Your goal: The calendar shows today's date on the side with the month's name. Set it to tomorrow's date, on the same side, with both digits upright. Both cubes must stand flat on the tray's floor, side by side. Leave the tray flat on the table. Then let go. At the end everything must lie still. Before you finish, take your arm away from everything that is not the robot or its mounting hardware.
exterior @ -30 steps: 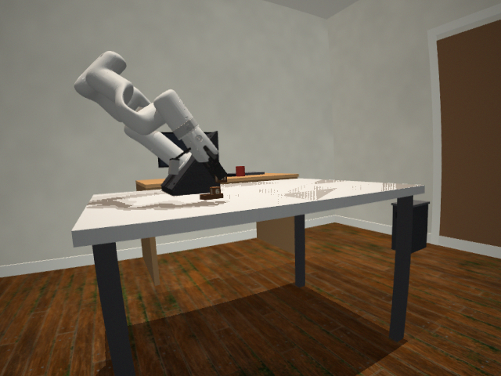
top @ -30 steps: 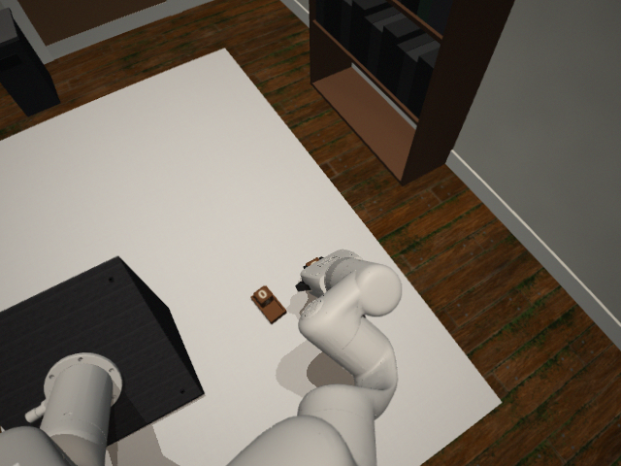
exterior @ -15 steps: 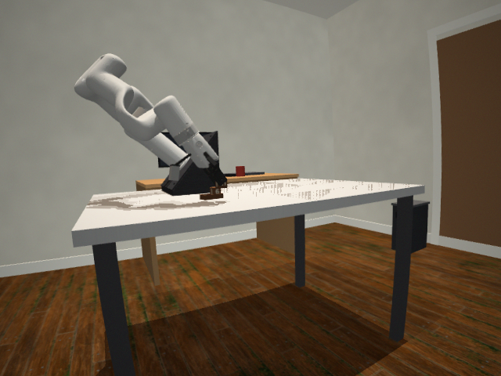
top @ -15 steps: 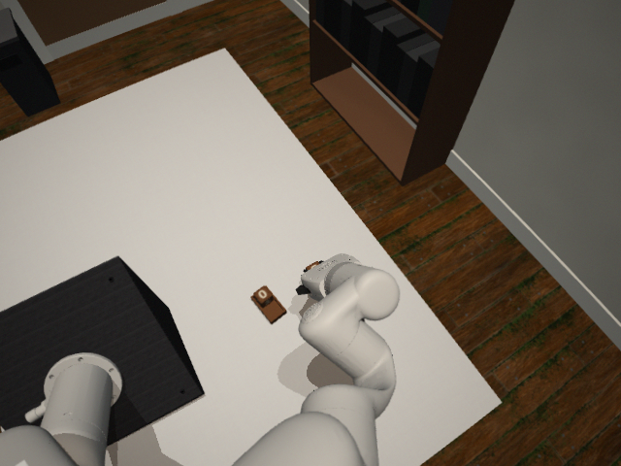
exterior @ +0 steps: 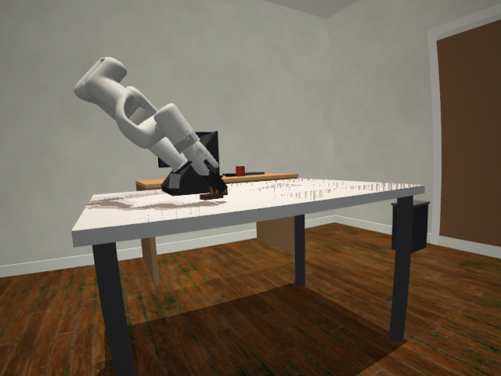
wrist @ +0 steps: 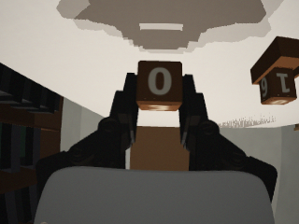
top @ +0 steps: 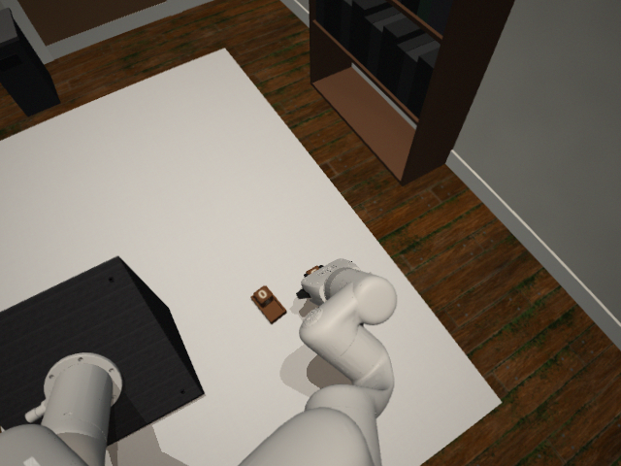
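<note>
- Two cubes total: one cube is clamped in the gripper, the other cube sits in the tray on the white table, centre-bottom of the top view.
- Only the wrist view shows the held one's face, a white "0".
- The tray, upper right there, reads "91"; top view shows "0" on the tray cube.
- One arm, one tray.

Your pincer has open white bench beyond it; the small brown wooden tray obstructs you nearby.
</note>
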You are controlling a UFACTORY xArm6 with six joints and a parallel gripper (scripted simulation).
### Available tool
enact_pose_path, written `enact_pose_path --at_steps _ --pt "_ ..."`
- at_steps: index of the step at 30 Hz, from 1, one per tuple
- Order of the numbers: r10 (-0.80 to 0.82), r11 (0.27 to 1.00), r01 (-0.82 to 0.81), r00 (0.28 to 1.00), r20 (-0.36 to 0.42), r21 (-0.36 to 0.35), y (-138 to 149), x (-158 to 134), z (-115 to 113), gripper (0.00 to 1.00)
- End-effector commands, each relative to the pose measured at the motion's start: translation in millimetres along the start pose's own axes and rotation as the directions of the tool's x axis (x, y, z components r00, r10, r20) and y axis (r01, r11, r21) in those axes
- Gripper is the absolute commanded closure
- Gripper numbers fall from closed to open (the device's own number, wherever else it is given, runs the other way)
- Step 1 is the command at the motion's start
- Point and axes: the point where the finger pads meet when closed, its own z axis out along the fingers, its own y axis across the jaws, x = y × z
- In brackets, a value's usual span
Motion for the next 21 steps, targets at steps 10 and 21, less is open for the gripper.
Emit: enact_pose_path --at_steps 10,21 --pt "-0.001 1.000 0.001 1.000 0.000 0.004 -1.5 7.9 10.9 0.73" --pt "-0.001 1.000 0.001 1.000 0.000 0.004 -1.5 9.8 13.6 0.73"
